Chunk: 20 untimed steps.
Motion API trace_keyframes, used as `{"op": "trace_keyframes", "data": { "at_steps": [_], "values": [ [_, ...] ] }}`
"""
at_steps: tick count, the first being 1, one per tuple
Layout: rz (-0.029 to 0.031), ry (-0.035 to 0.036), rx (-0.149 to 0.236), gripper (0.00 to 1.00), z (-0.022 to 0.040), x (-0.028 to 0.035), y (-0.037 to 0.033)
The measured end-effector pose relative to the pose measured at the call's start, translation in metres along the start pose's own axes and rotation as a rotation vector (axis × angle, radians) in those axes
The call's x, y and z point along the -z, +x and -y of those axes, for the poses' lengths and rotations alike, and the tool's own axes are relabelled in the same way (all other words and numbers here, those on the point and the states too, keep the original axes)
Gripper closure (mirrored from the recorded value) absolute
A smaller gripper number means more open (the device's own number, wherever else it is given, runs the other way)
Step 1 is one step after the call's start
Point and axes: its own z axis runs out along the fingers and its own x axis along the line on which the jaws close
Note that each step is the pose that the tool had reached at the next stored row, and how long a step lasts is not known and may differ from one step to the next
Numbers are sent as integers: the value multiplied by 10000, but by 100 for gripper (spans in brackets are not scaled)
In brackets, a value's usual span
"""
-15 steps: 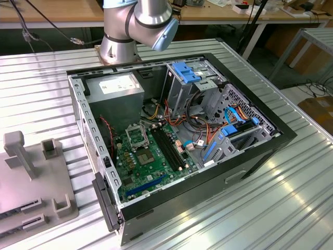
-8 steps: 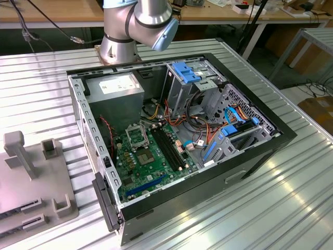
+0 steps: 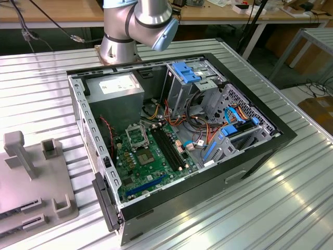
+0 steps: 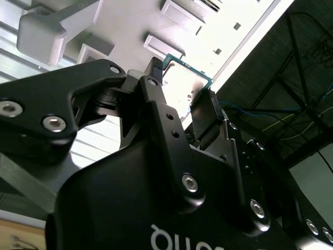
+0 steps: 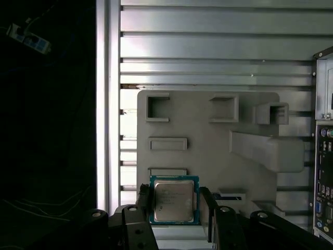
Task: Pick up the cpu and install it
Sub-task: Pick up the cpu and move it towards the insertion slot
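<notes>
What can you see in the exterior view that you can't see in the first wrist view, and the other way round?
The exterior view gives you the inside of the open computer case: the green motherboard, its square socket, the grey power supply, and the robot arm behind. The first wrist view gives you the cpu, gripped in the gripper with the grey tray below it. Both share the grey tray, the ribbed metal table and the computer case, which in the first wrist view is just an edge.
</notes>
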Motion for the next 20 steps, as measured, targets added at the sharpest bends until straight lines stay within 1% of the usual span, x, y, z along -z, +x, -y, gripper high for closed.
{"op": "trace_keyframes", "data": {
  "at_steps": [20],
  "values": [
    [-5, 1, 0, 53, -1, 78, 1]
  ]
}}
